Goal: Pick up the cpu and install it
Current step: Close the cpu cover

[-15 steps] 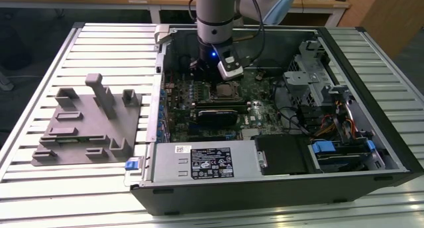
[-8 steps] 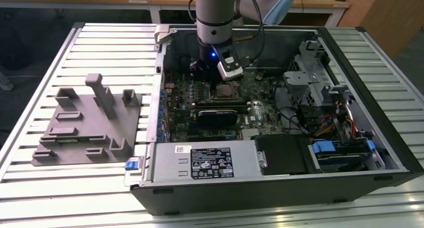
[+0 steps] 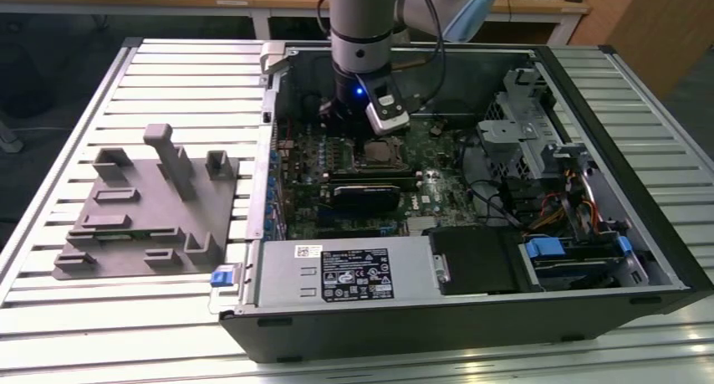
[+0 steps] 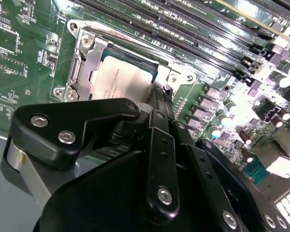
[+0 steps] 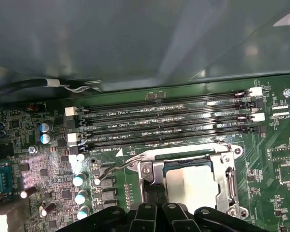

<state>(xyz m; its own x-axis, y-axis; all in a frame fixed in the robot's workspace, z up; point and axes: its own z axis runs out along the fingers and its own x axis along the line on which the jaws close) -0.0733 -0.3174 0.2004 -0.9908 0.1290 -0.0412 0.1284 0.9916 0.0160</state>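
My gripper point(image 5: 157, 193) is down on the motherboard point(image 5: 275, 159). In the first wrist view its two fingers point(image 5: 151, 193) stand pressed together with only a thin line between them, and I see nothing clamped in them. They sit just beside one edge of the cpu point(image 5: 191, 186), which lies flat in its socket with the metal frame point(image 5: 228, 179) around it.

The second wrist view gives me what that one lacks: the gripper's black linkage up close, and the cpu point(image 4: 118, 82) from the other side, its pale top carrying faint print. The first wrist view alone shows the thin wire lever point(image 5: 113, 168) at the socket and the four long memory slots point(image 5: 169, 125) with small white lettering beside them.

In the exterior view the arm point(image 3: 363, 33) comes straight down into the open computer case point(image 3: 469, 325), wrist vertical, a blue light glowing on it. The power-supply box point(image 3: 279, 275) bears a white printed label. A grey fixture plate point(image 3: 123, 250) lies on the slatted table point(image 3: 67, 150) at the exterior view's left, well apart from the case.
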